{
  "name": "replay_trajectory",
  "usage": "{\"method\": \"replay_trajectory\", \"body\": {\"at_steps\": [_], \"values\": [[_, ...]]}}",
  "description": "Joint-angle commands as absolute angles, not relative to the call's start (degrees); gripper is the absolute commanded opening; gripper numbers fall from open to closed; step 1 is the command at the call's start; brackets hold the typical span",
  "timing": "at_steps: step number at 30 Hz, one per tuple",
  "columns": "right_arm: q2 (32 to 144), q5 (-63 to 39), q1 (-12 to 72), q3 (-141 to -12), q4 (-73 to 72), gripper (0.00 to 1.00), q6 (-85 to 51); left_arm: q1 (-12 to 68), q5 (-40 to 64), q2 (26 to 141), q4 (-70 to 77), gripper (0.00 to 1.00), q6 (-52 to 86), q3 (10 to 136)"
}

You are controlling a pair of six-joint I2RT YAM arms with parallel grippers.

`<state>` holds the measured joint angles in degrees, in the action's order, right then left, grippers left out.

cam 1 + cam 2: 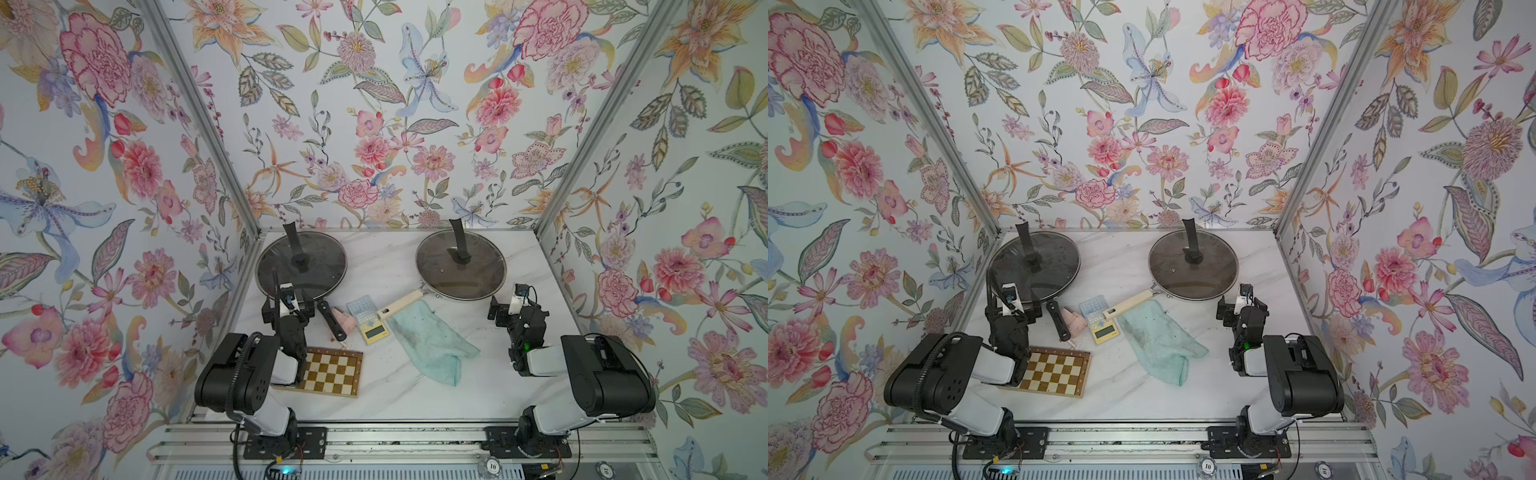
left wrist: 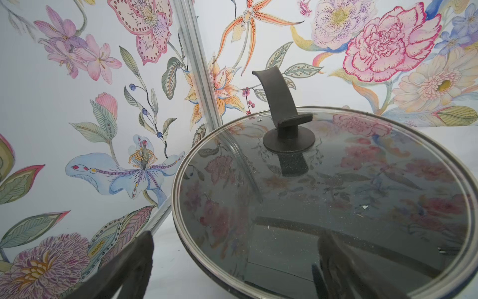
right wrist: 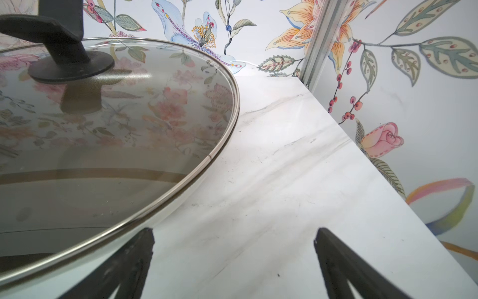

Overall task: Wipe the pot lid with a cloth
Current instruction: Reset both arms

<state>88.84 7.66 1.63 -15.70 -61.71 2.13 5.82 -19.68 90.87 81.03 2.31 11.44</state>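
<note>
The number 10 is printed on a round chip (image 1: 493,466) by the front rail (image 1: 395,444); lettering on the calculator (image 1: 371,323) cannot be read.

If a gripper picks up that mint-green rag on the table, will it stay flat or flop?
The pale mint-teal terry cloth probably droops when pinched: it already lies rumpled and folded on the white marble table. It looks thin, so probably light. Pushed, its soft folds would likely bunch rather than slide.

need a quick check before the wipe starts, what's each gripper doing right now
left gripper: open, holding nothing
right gripper: open, holding nothing
</note>
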Motion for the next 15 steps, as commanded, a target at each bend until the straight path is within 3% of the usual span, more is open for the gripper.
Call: {"method": "replay_trajectory", "body": {"at_steps": [1,15], "values": [[88.7,6.3,1.9,-16.7,-63.6,0.99,1.3,5.4,-19.1,90.7,82.2,0.99,1.6,11.5],[88.8,5.5,1.5,-17.0,-63.0,0.99,1.1,5.3,-19.2,90.7,82.1,1.00,1.6,11.6]]}}
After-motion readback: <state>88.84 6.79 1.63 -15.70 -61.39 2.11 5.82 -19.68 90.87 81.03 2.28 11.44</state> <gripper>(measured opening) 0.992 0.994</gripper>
